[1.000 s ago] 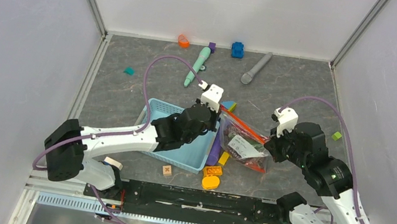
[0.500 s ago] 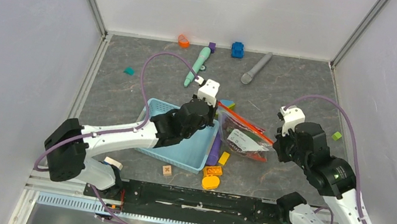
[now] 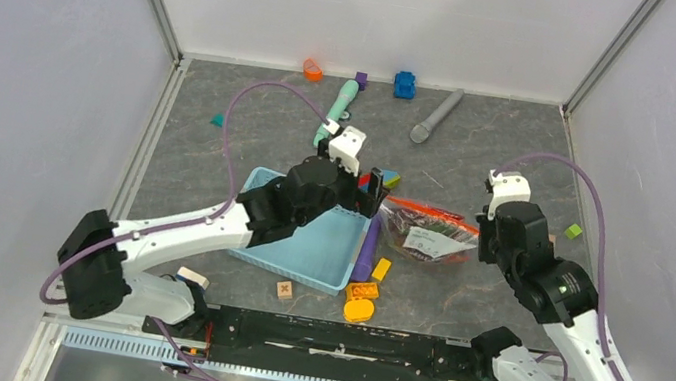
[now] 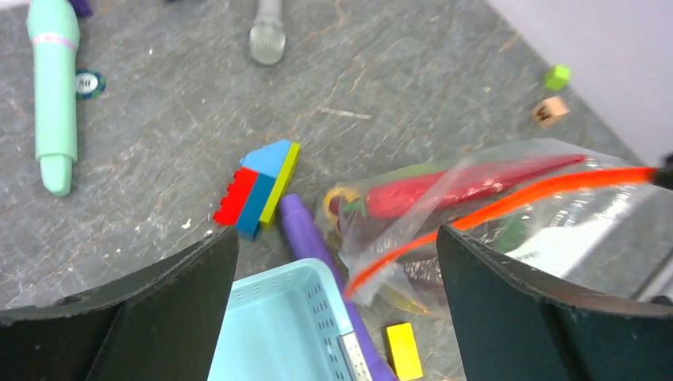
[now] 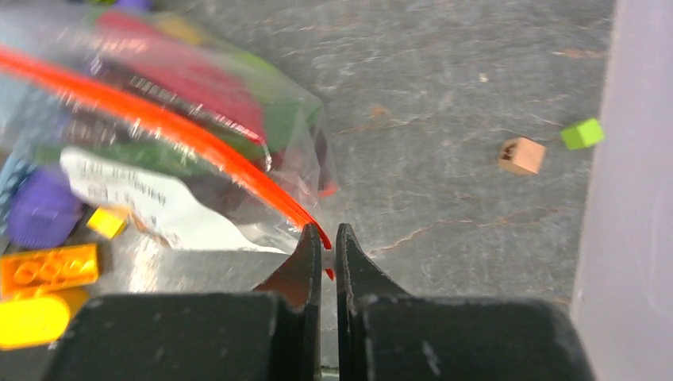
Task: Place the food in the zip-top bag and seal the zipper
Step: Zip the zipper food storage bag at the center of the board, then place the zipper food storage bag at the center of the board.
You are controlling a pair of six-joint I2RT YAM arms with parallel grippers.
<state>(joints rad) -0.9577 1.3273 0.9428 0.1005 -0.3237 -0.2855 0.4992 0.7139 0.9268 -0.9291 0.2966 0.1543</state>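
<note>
The zip-top bag (image 3: 426,236) lies right of the basket, with a red chilli (image 4: 444,190) and green and dark food inside it. Its orange-red zipper (image 3: 432,210) runs along the top edge. My right gripper (image 5: 328,234) is shut on the right end of the zipper (image 5: 182,131), with a white tab showing between the fingertips; from above, the right gripper (image 3: 481,234) sits at the bag's right edge. My left gripper (image 4: 337,238) stands wide open above the bag's left corner and holds nothing. The zipper's left end (image 4: 373,274) hangs free between its fingers.
The light-blue basket (image 3: 307,236) sits under the left arm, with a purple cylinder (image 3: 366,250), a yellow block (image 3: 382,269) and orange pieces (image 3: 361,290) beside it. Stacked coloured blocks (image 4: 258,188), a mint pen (image 3: 336,109), a grey microphone (image 3: 436,114) and a green cube (image 3: 573,230) lie further off.
My left gripper has let go of the zipper's left end and now stands open. The right gripper has pulled right along the zipper, and the bag has swung level.
</note>
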